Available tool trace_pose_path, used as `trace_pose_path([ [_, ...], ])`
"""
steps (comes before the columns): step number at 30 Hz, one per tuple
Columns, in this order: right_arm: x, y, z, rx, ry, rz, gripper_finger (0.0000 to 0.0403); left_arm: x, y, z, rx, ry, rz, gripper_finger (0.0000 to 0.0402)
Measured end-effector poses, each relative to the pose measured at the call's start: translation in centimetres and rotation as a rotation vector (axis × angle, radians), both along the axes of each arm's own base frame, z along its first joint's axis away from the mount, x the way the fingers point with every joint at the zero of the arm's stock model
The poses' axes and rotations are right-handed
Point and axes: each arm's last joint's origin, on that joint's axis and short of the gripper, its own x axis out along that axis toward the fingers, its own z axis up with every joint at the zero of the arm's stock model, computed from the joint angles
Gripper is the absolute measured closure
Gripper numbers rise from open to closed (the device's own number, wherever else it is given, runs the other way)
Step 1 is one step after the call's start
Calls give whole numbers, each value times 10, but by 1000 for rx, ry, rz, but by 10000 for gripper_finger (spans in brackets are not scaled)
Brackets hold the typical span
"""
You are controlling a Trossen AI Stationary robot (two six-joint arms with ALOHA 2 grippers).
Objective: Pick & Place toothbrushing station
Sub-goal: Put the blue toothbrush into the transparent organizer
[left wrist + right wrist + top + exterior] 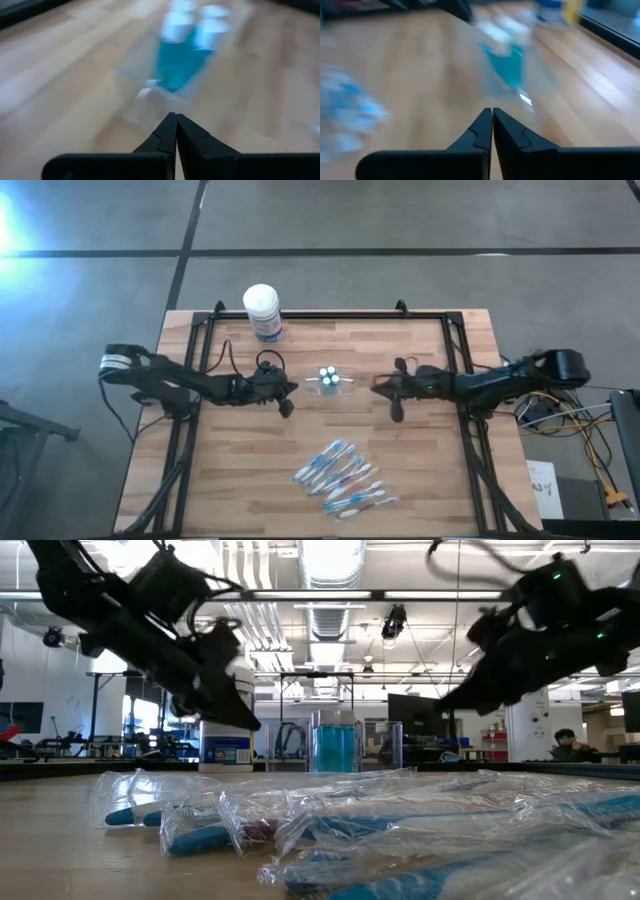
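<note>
The clear plastic cup stands upright at mid-bench with the white-capped tubes inside it, squarely between the two arms, so either can reach it. The left gripper and the right gripper hover just to either side of it, each with jaws pressed shut and holding nothing, seemingly poised to start. The wrapped toothbrushes lie fanned near the bench's front edge, well apart from the cup. A white-lidded canister stands at the far edge.
</note>
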Motion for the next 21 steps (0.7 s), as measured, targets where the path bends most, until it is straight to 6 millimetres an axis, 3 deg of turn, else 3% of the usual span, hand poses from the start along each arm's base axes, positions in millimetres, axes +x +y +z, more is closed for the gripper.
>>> trace_pose_path([
  [5, -18, 6, 11, 26, -120, 90, 390, -2, -20, 18, -94, 34, -150, 397],
  [11, -37, 15, 18, -25, -338, 275, 390, 15, -55, 47, -117, 235, -245, 396],
  [16, -39, 16, 21, 6, -360, 293, 390, 33, -76, 65, -158, 245, -246, 394],
  [21, -39, 16, 19, -27, -343, 299, 390, 50, -87, 64, -212, 258, -243, 356],
])
